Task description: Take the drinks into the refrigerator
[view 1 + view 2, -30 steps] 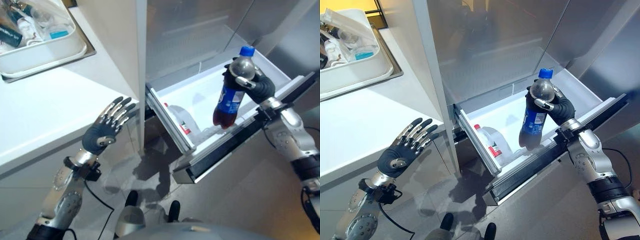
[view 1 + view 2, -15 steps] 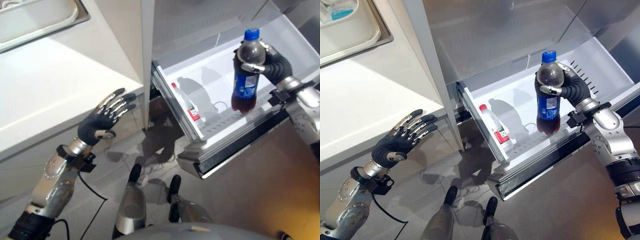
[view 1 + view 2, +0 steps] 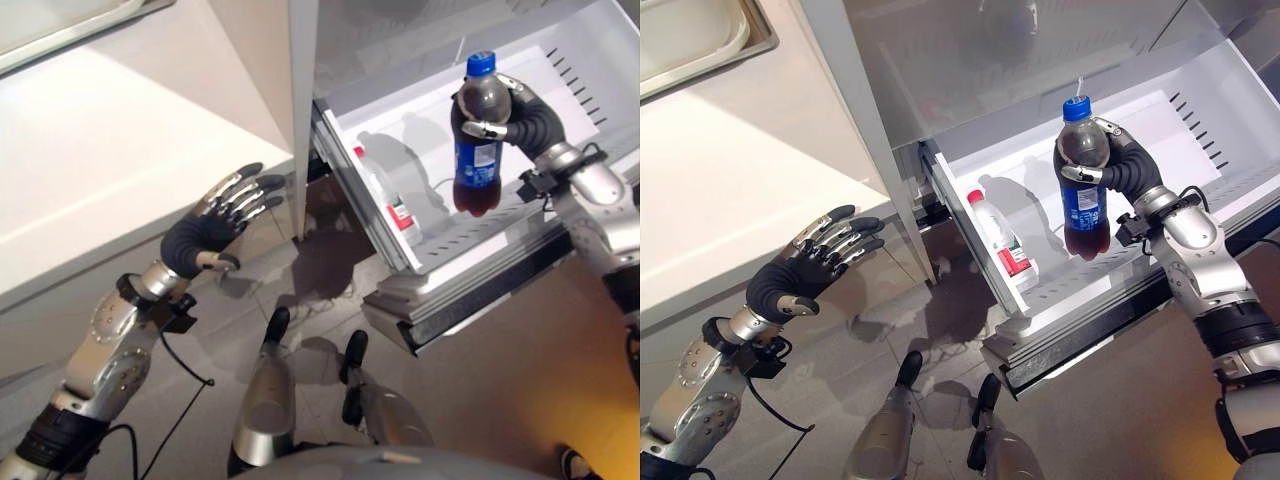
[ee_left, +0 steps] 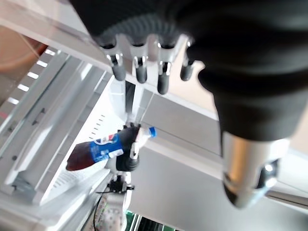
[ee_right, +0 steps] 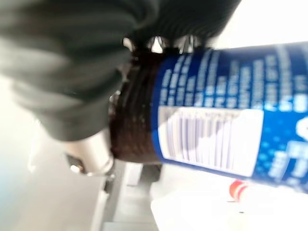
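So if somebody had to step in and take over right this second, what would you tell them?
Right hand: shut on the cola bottle, held upright above the open refrigerator drawer, not yet set down.
Left hand: open, idle, beside the white counter.
Done: a white bottle with a red cap already lies in the drawer, by its left wall.
Left: lower the cola in and let go.

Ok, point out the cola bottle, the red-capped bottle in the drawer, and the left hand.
cola bottle [image 3: 474, 160], left eye view, blue label.
red-capped bottle [image 3: 1002, 238], right eye view, body.
left hand [image 3: 195, 243], left eye view, dark back cover.
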